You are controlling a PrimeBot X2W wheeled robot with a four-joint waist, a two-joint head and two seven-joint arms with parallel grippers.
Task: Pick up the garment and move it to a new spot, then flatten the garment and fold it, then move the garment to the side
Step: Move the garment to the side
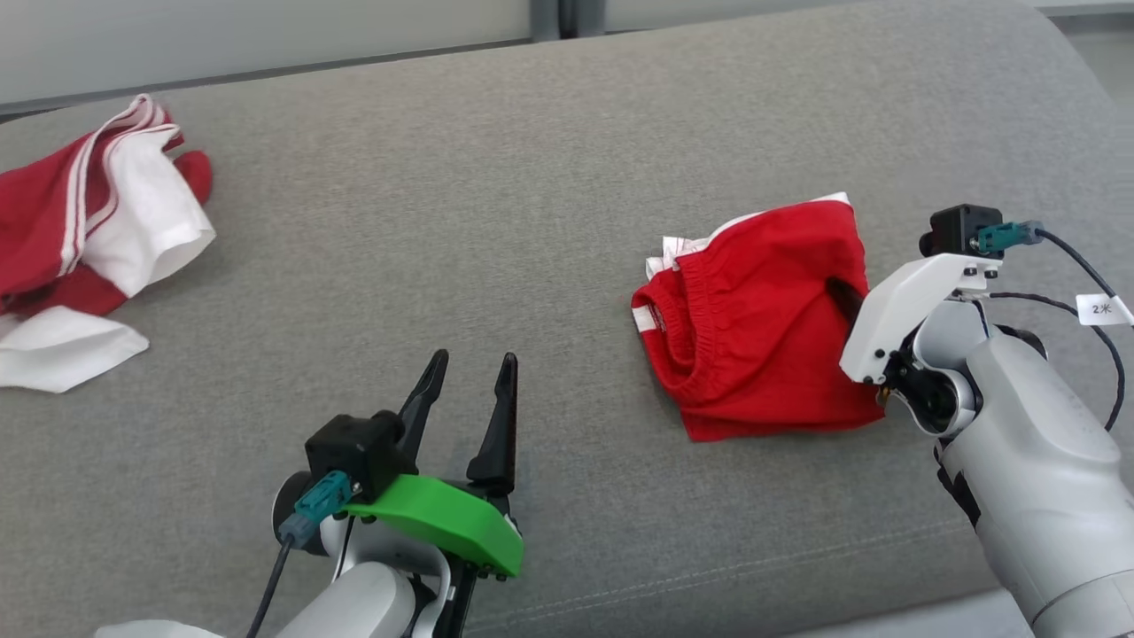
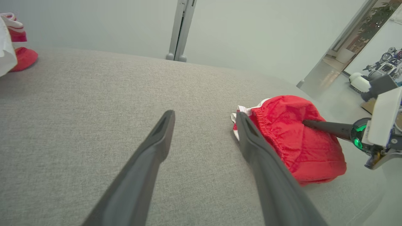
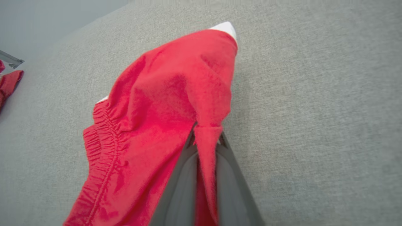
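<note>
In the head view, two claws are seen. The left claw (image 1: 473,357) is held spread wide above the grey woven upholstered surface (image 1: 532,221), and nothing is caught between its two dark fingers. The right claw (image 1: 843,297) is pushed into the right edge of one pair of red cloth shorts (image 1: 762,328) with a gathered elastic waistband and white trim, which lies on the right half of the surface. One heap of red-and-white cloth (image 1: 89,221) is seen at the far left; its pieces cannot be counted.

In the left wrist view, the left claw's fingers are parted and empty. The shorts lie just beyond the right-hand finger, and a dark finger of the right claw is sunk in a crease of them.

In the right wrist view, the right claw's two fingers are pressed together, and a fold of the shorts is pinched between them.
</note>
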